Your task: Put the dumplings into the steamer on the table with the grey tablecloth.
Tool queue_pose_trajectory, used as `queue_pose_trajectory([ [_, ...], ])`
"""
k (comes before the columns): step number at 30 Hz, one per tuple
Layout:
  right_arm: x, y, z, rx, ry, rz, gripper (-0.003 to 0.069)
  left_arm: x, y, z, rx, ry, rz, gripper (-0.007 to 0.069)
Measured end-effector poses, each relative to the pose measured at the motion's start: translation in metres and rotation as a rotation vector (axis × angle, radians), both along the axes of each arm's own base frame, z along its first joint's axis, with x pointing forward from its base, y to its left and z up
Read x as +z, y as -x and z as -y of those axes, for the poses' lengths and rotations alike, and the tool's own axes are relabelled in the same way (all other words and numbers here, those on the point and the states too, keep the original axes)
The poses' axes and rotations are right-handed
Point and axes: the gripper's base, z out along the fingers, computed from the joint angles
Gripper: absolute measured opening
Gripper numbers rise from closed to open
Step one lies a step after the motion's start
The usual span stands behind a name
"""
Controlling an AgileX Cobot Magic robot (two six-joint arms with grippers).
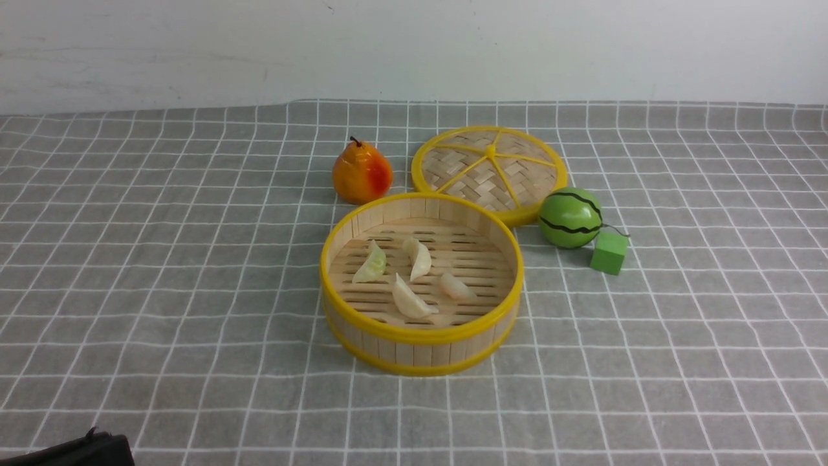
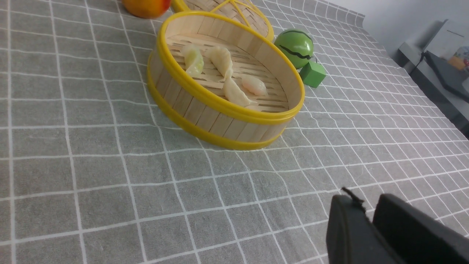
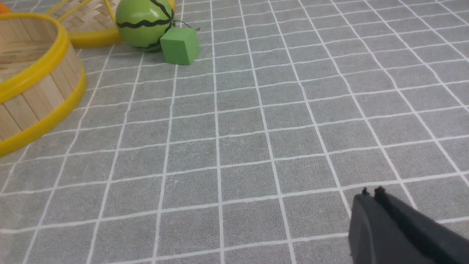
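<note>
The round bamboo steamer (image 1: 420, 353) with yellow rims stands mid-table on the grey tablecloth (image 1: 162, 272). Four dumplings lie on its slat floor: a greenish one (image 1: 371, 263) and three cream ones (image 1: 419, 258), (image 1: 411, 300), (image 1: 456, 286). They also show in the left wrist view, greenish (image 2: 194, 60) and cream (image 2: 236, 93). My left gripper (image 2: 366, 205) is part open and empty, low over the cloth well short of the steamer (image 2: 205, 117); only its dark tip (image 1: 84, 450) shows in the front view. My right gripper (image 3: 370, 192) is shut and empty, to the right of the steamer (image 3: 33, 106).
The flat woven lid (image 1: 490, 169) lies behind the steamer. An orange-red pear (image 1: 361, 173) stands at its back left. A green striped ball (image 1: 570, 218) and a green cube (image 1: 609, 252) sit to the right, also in the right wrist view (image 3: 143, 22). A white wall bounds the far side.
</note>
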Motion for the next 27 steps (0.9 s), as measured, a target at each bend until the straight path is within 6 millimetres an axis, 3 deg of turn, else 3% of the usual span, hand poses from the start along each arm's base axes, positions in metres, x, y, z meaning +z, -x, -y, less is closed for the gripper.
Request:
queue_pose_trajectory([
  [27, 0.0000, 0.0001, 0.0000, 0.000, 0.000, -0.002, -0.0016, -0.0004, 0.0000, 0.0000, 0.000, 0.000, -0.001, 0.0114],
])
